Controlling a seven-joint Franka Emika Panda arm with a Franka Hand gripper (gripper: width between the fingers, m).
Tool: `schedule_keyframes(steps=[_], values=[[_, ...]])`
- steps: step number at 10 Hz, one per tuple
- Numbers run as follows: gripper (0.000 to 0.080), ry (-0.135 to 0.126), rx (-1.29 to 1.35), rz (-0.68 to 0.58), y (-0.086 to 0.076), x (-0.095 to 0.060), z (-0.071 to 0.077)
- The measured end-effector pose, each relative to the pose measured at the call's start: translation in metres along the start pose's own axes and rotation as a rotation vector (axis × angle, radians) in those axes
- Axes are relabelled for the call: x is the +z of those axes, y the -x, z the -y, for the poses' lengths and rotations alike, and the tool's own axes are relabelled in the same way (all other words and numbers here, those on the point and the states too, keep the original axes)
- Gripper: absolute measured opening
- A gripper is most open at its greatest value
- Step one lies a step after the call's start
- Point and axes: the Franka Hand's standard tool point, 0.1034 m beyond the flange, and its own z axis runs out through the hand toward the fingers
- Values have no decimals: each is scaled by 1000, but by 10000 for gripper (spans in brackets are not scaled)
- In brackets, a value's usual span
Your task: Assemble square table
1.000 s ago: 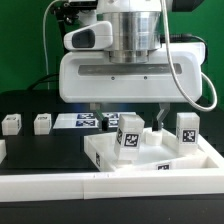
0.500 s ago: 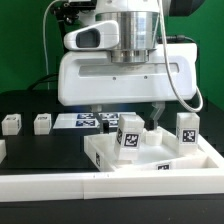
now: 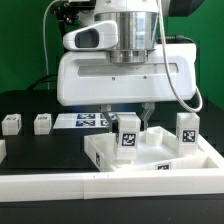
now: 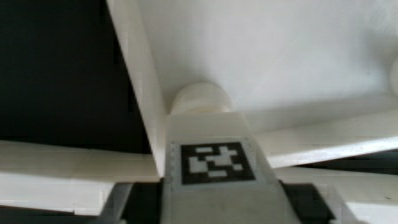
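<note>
The square table's white slab (image 3: pixel 110 160) lies on the black worktop, towards the exterior view's right. A white tagged leg post (image 3: pixel 128 136) stands upright on it, and my gripper (image 3: pixel 128 122) comes down over this post with a finger close against each side. The wrist view shows the same post (image 4: pixel 215 130) running out from between the fingers (image 4: pixel 134 200) over the slab (image 4: pixel 267 60). Another leg post (image 3: pixel 187 130) stands upright on the slab further to the right. Two more leg posts (image 3: pixel 11 124) (image 3: pixel 42 122) lie on the worktop at the left.
The marker board (image 3: pixel 82 121) lies flat behind the slab, under the arm's wide white body. A low white ledge (image 3: pixel 60 190) runs along the front edge. A white piece (image 3: pixel 2 150) shows at the far left edge.
The fingers have drawn in from wide apart until they flank the upright leg post closely. The gripper has turned slightly; the slab and the other posts have not moved.
</note>
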Motion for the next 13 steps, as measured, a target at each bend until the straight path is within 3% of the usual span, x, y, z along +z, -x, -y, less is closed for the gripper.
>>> schedule_keyframes(steps=[2, 4, 13], values=[[291, -2, 40, 0, 0, 0, 0], [291, -19, 238, -4, 1, 1, -3], [291, -43, 951, -19, -1, 1, -4]])
